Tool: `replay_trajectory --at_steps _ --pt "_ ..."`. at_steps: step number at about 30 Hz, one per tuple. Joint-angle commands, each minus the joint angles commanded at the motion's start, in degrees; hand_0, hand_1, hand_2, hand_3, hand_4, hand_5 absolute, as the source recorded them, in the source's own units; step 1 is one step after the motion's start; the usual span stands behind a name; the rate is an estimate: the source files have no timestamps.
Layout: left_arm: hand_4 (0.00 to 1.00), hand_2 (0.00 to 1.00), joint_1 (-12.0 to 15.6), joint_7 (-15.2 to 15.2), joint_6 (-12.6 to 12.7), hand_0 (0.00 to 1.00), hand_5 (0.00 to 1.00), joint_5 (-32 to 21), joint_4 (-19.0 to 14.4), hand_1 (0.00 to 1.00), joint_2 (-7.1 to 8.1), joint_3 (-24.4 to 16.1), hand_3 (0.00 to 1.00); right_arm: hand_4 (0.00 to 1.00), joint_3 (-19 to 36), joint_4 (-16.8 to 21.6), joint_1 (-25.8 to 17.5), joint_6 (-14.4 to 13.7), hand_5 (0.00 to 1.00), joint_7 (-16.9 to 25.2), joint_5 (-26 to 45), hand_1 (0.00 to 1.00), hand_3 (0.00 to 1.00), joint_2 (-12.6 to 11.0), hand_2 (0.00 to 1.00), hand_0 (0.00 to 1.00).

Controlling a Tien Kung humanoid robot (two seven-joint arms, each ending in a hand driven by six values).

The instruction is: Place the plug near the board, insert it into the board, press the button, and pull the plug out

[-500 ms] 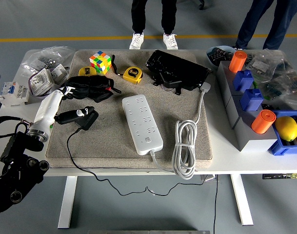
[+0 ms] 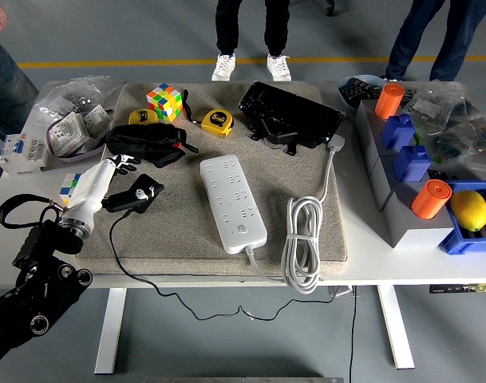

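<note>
The left hand [image 2: 121, 166] has hardly moved — its fingers look loosely curled beside the black plug [image 2: 137, 195], though contact is unclear. The plug lies left of the white board [image 2: 232, 201], still uninserted.

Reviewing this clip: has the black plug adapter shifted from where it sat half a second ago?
Yes. The black plug adapter, under the left robot hand, has slid slightly right, toward the white power strip, which stayed put.

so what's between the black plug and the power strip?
Nothing: head view shows only bare beige mat between the plug, by the left robot hand, and the strip.
</note>
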Motion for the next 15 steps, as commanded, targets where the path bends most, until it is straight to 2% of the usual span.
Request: replay_trajectory --at_steps 5,6,11,12,15 --pt "0.998 0.713 -0.23 1.4 0.07 0.677 0.591 1.53 0.98 0.703 -0.45 0.14 0.729 0.763 0.19 -0.05 -0.18 -0.04 0.279 0.03 0.0 0.628 0.546 0.11 0.574 0.608" --pt "0.998 0.707 -0.23 1.59 -0.03 0.666 0.531 1.56 1.14 0.695 -0.52 0.2 0.725 0.763 0.27 -0.03 -0.21 -0.05 0.279 0.05 -0.03 0.628 0.546 0.14 0.574 0.608" --pt "0.998 0.707 -0.36 2.11 0.03 0.666 0.531 1.69 1.72 0.695 -0.91 0.53 0.725 0.763 0.61 0.01 -0.12 -0.1 0.279 0.16 -0.07 0.628 0.546 0.33 0.574 0.608" --pt "0.998 0.686 -0.42 2.22 0.05 0.644 0.483 1.87 1.84 0.672 -0.97 0.57 0.72 0.764 0.65 0.01 -0.11 -0.1 0.279 0.18 -0.07 0.628 0.546 0.35 0.573 0.608" --pt "0.998 0.686 -0.71 2.5 -0.04 0.644 0.483 2.14 2.37 0.672 -1.19 0.73 0.72 0.764 0.73 0.02 -0.02 -0.13 0.279 0.23 -0.1 0.628 0.546 0.37 0.573 0.608"
